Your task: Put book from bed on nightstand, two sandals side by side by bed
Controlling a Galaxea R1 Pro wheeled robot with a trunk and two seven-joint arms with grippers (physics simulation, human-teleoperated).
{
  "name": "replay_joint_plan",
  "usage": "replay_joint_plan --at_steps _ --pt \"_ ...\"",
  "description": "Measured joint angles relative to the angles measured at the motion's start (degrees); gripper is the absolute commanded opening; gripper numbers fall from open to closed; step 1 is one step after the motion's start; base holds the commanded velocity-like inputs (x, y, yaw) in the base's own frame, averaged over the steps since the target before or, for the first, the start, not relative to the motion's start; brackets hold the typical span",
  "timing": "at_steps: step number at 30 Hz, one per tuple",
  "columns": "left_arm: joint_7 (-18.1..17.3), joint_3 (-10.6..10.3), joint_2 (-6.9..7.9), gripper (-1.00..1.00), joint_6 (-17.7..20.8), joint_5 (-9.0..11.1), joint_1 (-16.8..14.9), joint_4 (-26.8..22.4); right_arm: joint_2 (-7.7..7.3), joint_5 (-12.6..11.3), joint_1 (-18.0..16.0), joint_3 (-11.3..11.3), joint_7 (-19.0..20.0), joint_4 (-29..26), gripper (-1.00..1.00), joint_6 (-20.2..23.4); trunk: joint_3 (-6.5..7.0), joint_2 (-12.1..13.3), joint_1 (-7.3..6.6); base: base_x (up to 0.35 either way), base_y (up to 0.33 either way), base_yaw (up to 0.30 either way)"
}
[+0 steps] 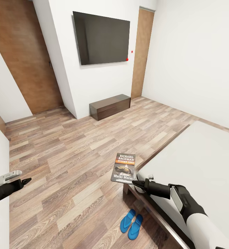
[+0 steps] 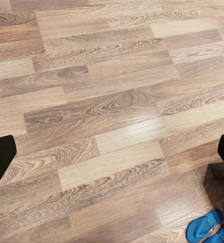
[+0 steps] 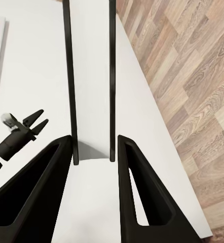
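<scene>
My right gripper (image 1: pixel 136 183) is shut on the lower edge of the book (image 1: pixel 124 167), holding it upright in the air over the bed's corner, cover facing me. In the right wrist view the book (image 3: pixel 91 76) stands edge-on, clamped between both black fingers (image 3: pixel 51 192). The light-grey bed (image 1: pixel 200 162) with its dark frame takes up the right side. Two blue sandals (image 1: pixel 131 221) lie side by side on the floor beside the bed frame, and the sandals (image 2: pixel 211 231) also show at a corner of the left wrist view. My left gripper (image 1: pixel 26 180) hovers open over bare floor at the far left. No nightstand is in view.
A low dark TV cabinet (image 1: pixel 110 106) stands against the far wall under a wall-mounted TV (image 1: pixel 101 38). Wooden doors (image 1: pixel 24 58) sit at the back left and back right. Wood-plank floor (image 1: pixel 69 155) stretches between me and the cabinet.
</scene>
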Motion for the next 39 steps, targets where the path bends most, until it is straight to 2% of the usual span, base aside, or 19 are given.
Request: replay_joint_plan --at_steps 26,39 --pt "0.00 0.00 0.00 1.00 -0.02 0.00 0.00 -0.03 0.07 -0.04 0.00 -0.17 0.17 0.00 -1.00 -0.06 0.04 0.00 0.00 0.000 0.000 0.001" --pt "-0.07 0.01 0.00 1.00 -0.01 0.02 0.01 -0.05 0.15 -0.04 -0.01 -0.13 0.14 0.00 -1.00 -0.06 0.78 0.00 0.00 0.000 0.000 0.074"
